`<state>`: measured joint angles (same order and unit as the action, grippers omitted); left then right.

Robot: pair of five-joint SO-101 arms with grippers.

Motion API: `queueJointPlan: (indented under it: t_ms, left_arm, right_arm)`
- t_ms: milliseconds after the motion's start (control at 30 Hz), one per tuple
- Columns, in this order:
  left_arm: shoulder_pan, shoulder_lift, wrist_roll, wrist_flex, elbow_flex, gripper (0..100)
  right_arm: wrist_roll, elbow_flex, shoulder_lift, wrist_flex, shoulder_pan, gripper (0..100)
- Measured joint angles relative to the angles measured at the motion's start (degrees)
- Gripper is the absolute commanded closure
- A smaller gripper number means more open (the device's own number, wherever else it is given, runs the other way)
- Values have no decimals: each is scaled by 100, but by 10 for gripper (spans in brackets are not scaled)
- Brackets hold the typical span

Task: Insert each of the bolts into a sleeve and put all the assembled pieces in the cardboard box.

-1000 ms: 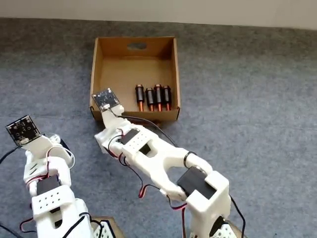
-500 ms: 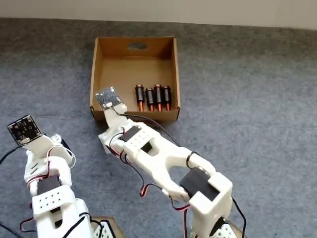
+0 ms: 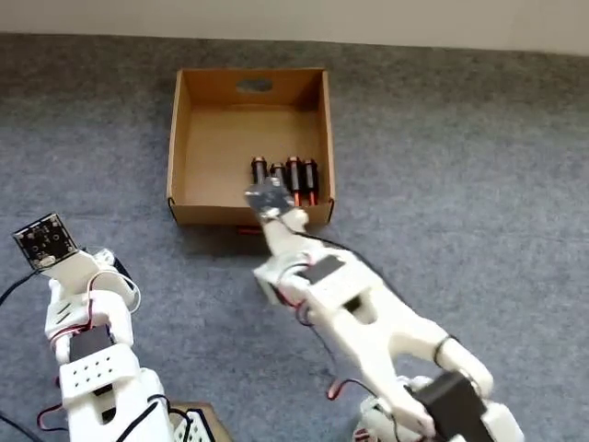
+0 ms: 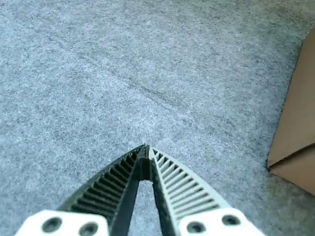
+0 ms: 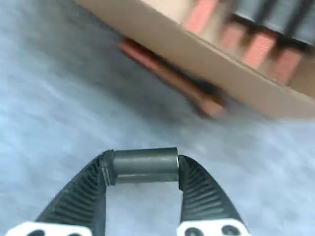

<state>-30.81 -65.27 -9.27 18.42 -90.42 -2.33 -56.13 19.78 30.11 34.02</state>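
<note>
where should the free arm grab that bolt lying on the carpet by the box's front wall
Probably mid-shaft, coming from above with the grip across its length. The bolt lies flat along the foot of the cardboard box wall, so a sideways approach is blocked there; the open room is on the carpet side.

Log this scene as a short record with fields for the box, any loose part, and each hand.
box: cardboard box holds four assembled pieces side by side
loose part: one bolt on the carpet beside the box's near outer wall
right hand: shut on a dark sleeve, above the carpet near the bolt
left hand: shut, empty, over bare carpet
</note>
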Motion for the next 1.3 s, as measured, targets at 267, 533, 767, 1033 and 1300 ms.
queueJointPlan:
  t_ms: [267,533,767,1033,1300]
  left_arm:
    - [0,0,0,0,0,990]
    - [0,0,0,0,0,990]
    - [0,0,0,0,0,990]
    - [0,0,0,0,0,990]
    - [0,0,0,0,0,990]
  right_arm:
    - [-888,-1152,1257,18,-1662,818]
    - [-976,-1222,1046,18,-2092,808]
    - [-484,-818,1046,413,-2462,745]
    - [-343,-53,1046,1266,-2497,721]
    - [-3763,0,1046,1380,-2497,721]
